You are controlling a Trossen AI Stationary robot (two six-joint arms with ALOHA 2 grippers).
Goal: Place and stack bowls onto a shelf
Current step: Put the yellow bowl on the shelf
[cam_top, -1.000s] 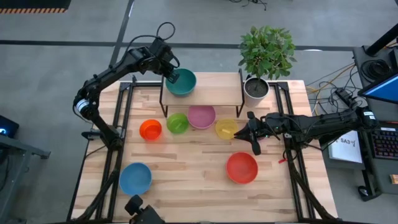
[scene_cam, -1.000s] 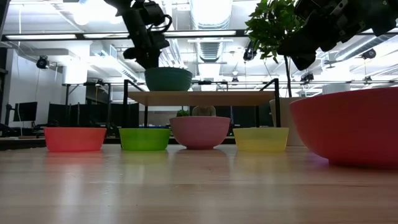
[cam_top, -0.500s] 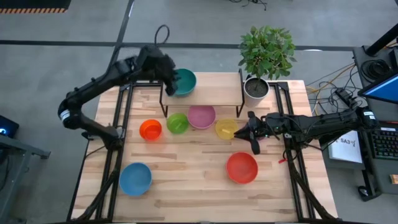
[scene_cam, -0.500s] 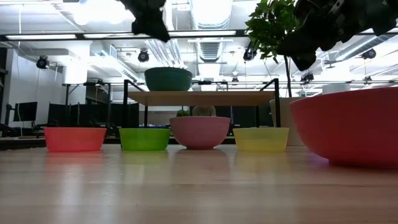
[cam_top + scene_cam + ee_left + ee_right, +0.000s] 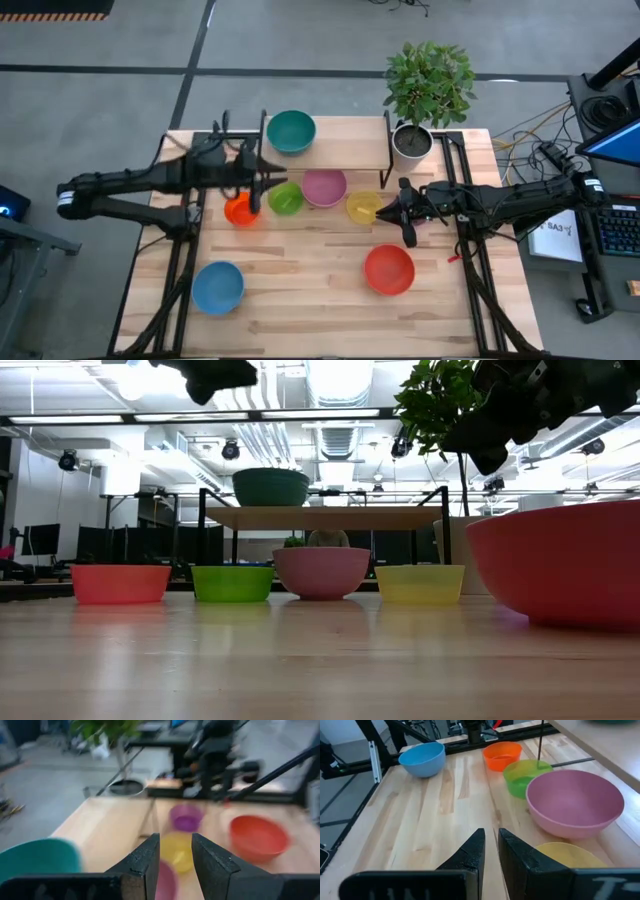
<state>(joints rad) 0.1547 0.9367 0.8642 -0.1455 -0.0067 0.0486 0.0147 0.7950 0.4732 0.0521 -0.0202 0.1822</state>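
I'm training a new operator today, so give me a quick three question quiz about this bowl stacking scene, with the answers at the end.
1. True or false: the teal bowl rests on the shelf.
2. Which bowl lies nearest the right gripper: A) blue bowl, B) yellow bowl, C) orange bowl?
3. Fill in: the left gripper hovers between the orange bowl and the ____ bowl.

Key: 1 true. 2 B. 3 lime green.
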